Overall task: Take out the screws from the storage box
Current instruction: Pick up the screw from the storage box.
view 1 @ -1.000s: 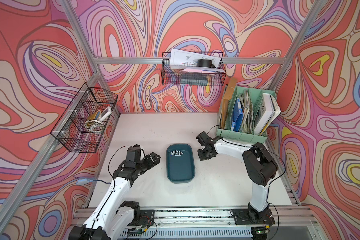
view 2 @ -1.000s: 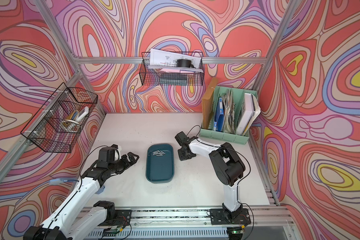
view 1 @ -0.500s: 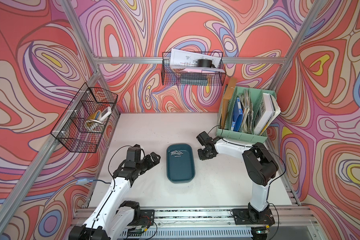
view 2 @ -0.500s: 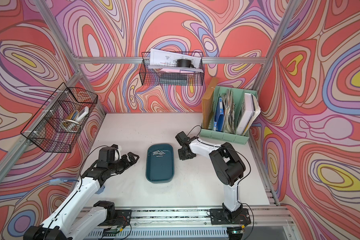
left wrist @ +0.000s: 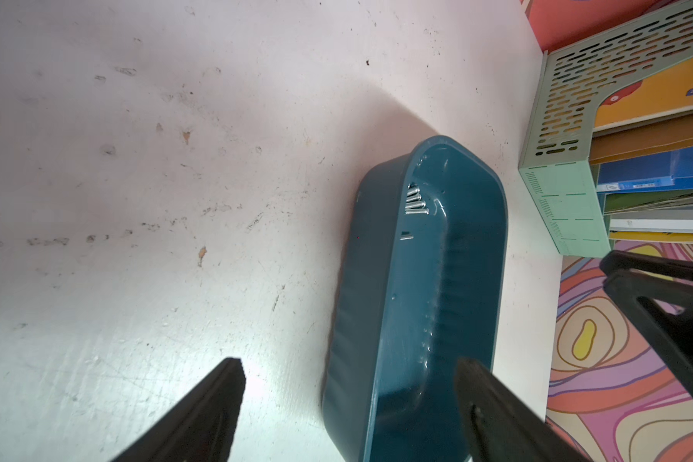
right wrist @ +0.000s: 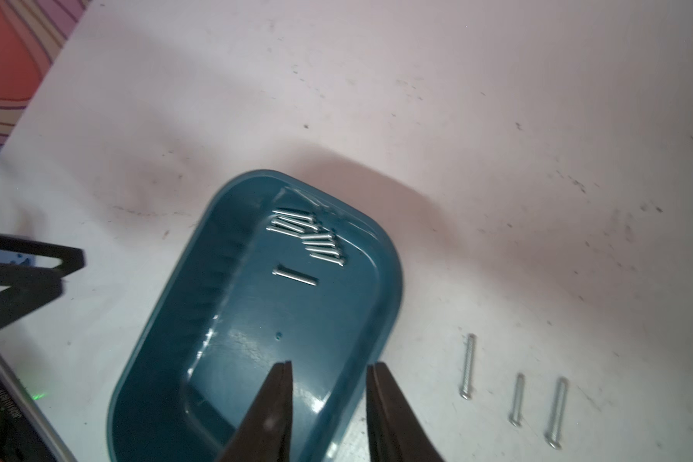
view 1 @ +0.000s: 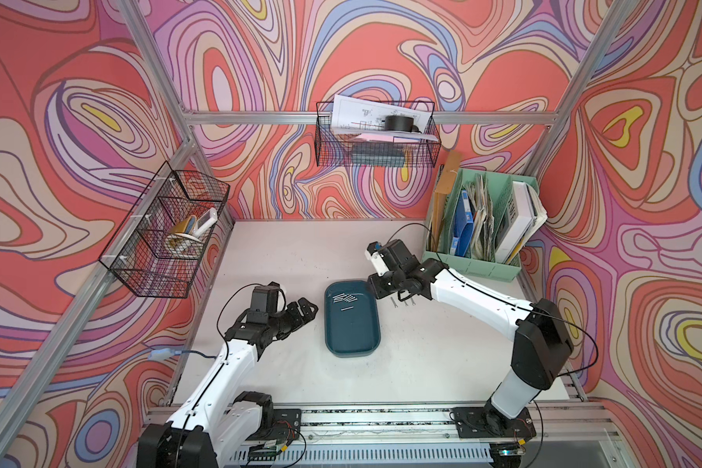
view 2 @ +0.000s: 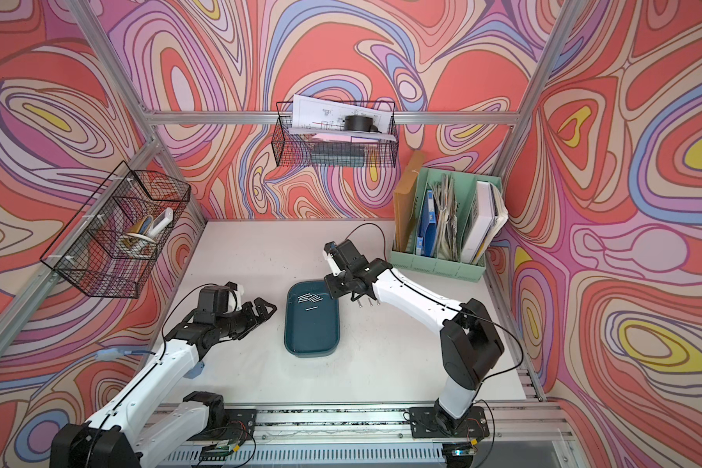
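- Right gripper [right wrist: 329, 368]: jaws parted, nothing between them; a second ago they were closed. It hangs over the edge of the storage box [right wrist: 297, 340], on the side facing the removed screws.
- Removed screws [right wrist: 517, 400]: three lie on the table [view 1: 284, 259] just beside the box, side by side and not touching. They also show in both top views [view 1: 405, 302] [view 2: 369, 303]. Judged: the newest of them has just been let go.
- Remaining screws [right wrist: 309, 236]: a tight cluster lies at the far end of the box floor. A lone screw [right wrist: 295, 275] lies a little apart from it.
- Storage box, placement: flat on the table between the two arms, unmoved over the last second.
- Left gripper [left wrist: 349, 364]: jaws wide apart and empty, beside the box on its other side, as before.
- Task standing, judged: three drop-offs are complete and most of the screws are still inside. The right gripper is free to return to the cluster.
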Tool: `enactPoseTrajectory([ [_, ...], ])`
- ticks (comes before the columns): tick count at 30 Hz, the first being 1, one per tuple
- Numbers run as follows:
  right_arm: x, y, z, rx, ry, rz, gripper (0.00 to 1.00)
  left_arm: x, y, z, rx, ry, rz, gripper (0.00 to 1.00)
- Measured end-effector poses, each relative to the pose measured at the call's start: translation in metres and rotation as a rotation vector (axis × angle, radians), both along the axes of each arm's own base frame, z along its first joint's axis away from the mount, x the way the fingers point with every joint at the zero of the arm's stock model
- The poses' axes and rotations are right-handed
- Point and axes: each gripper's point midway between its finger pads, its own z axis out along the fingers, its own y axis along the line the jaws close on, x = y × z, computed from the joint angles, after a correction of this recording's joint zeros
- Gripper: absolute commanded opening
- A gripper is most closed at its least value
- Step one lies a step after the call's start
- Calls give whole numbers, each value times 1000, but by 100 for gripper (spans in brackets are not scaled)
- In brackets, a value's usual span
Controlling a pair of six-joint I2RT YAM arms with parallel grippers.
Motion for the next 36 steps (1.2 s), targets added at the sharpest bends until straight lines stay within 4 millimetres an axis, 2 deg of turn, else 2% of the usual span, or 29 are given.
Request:
enactPoseTrajectory([
  [3, -1, 36, -9, -9, 16, 53, 28, 0, -2, 0, -1, -2, -6, 87],
  [6, 1, 53, -31, -32, 79, 6, 28, 0, -2, 0, -1, -1, -5, 88],
  [9, 3, 52, -50, -43, 168, -136, 27, 0, -1, 0, 0, -1, -2, 88],
  [11, 2, 49, -56, -19, 225, -244, 30, 0, -1, 0, 3, -2, 4, 88],
  [16, -3, 44, -60, 116, 354, -533, 31, 1, 1, 1, 4, -2, 13, 87],
  [21, -5, 52, -66, 204, 503, -782, 31, 1, 0, -1, -4, -4, 22, 87],
  [24, 4, 66, -74, 211, 568, -872, 30, 1, 0, -1, -6, -4, 30, 87],
  [26, 5, 71, -87, 192, 607, -915, 29, 1, 1, 1, -7, -11, 34, 87],
  [31, -11, 64, -123, 89, 685, -1010, 29, 2, 2, 2, -1, -18, 41, 87],
  [36, -22, 60, -129, 53, 702, -1055, 29, 2, 3, 2, 3, -19, 44, 87],
])
